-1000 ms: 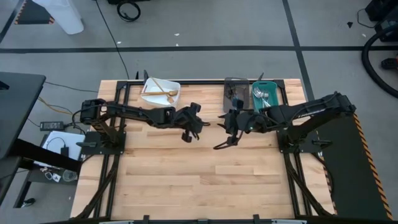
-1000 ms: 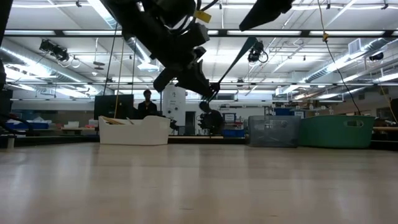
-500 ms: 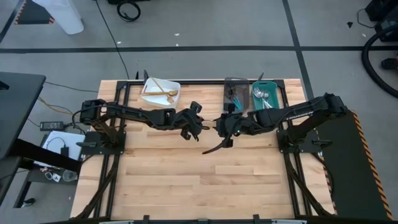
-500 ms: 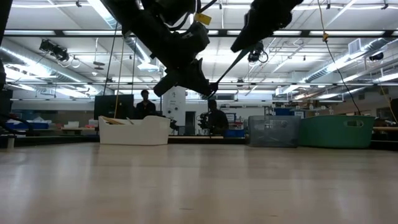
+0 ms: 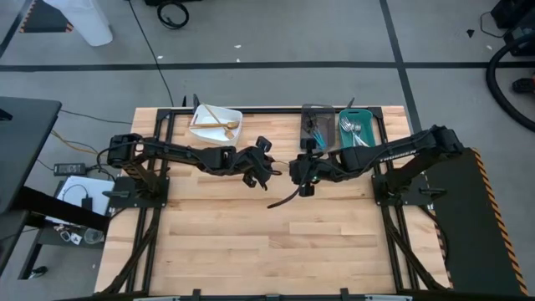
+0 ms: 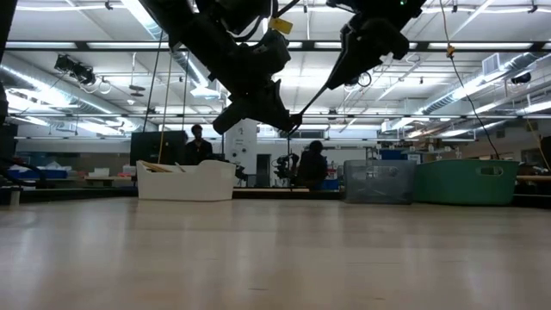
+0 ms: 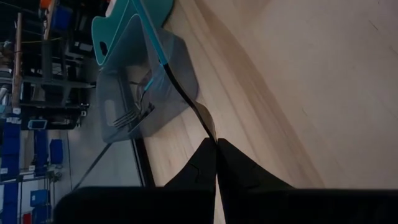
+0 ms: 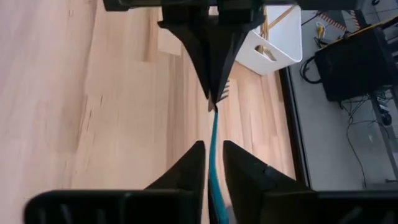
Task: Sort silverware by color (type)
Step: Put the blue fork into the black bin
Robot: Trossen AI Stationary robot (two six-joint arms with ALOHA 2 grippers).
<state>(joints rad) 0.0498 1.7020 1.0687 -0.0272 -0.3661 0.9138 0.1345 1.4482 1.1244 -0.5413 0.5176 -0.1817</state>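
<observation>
**Two grippers meet on one blue-handled fork above the table**

High view: two dark arms reach toward each other over a wooden table. The left gripper and right gripper sit near the middle, close together. Three bins stand along the far edge: one white bin with about two gold utensils, one grey bin and one teal bin, each holding a few pieces too small to count. A thin dark shape, probably the fork, slants between the grippers.

Low view: both arms hang from above, clear of the tabletop. The fork runs as a slim slanted line from the right gripper down to the left gripper. One person stands far behind, and a second is beyond the table.

Left wrist view: the left fingers are pressed together, pinching the dark end of the fork, whose blue handle stretches toward the grey and teal bins.

Right wrist view: the right fingers stand slightly apart on either side of the blue handle; whether they grip it cannot be told. The tines sit at the left gripper's closed tips
</observation>
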